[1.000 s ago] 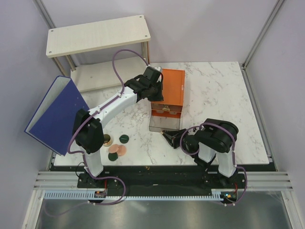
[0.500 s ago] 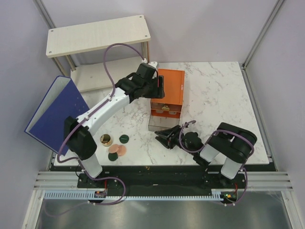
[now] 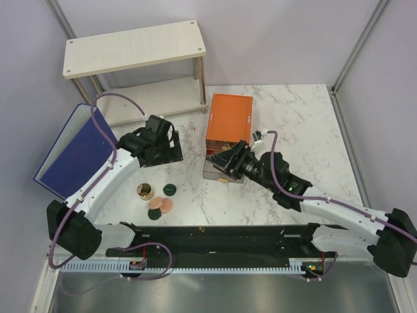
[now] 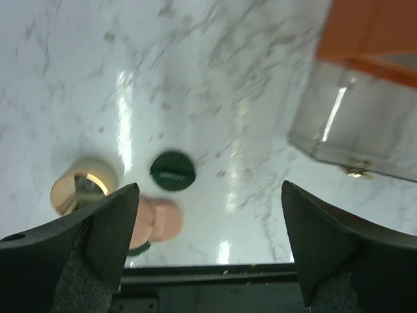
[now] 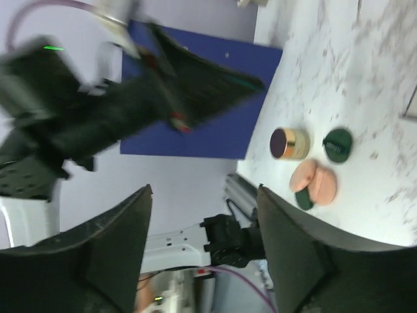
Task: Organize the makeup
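Risks first: the makeup is packed tight at the near left of the tabletop. It is made up of a gold-rimmed jar, a dark green compact, two overlapping peach discs and a second compact partly covered by the discs. With a span this wide, a neighbour is likely to be knocked or dragged when one piece is closed on. The flat discs may be scraped along the marble rather than lifted, and the round jar may be squeezed out sideways if caught off-centre

Second risk: the pulled-out drawer of the orange drawer box is crowded by the right hand, so the drawer could be pushed shut, or the arms brought together once something is carried there

Left hand: held off the tabletop just far of the cluster and aimed at it, fingers spread wide, nothing gripped, nothing touched

Right hand: fingers also spread wide, nothing held; contact with the drawer cannot be confirmed from above
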Controlling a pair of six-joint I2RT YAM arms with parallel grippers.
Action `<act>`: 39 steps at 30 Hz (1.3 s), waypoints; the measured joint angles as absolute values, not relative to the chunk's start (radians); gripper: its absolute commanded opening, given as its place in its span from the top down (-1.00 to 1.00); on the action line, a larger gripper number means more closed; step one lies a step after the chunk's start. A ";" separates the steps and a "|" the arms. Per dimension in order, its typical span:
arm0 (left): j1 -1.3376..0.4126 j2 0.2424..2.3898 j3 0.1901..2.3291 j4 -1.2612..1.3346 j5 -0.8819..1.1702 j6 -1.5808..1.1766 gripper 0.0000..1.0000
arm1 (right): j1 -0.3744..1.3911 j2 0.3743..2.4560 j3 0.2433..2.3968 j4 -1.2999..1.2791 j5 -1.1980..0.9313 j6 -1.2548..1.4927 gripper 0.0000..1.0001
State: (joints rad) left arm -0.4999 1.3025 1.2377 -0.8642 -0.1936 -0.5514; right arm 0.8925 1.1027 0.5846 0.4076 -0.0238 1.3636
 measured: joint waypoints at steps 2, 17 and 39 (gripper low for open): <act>-0.466 1.283 1.144 -0.907 -0.194 -0.587 -0.95 | 0.882 1.060 0.704 0.242 0.001 1.237 -0.55; -0.339 1.132 0.872 -1.065 -0.230 -0.736 -0.91 | 0.413 1.399 1.138 -0.263 -0.111 0.603 -0.55; -0.072 1.206 0.812 -1.071 -0.108 -0.739 -0.89 | 0.380 1.804 1.502 -0.308 -0.211 0.459 0.87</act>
State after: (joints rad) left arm -0.0723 1.2057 0.8124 -1.0710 -0.1081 -0.7391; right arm 0.3801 1.8042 1.5017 -0.3084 -0.2108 0.4591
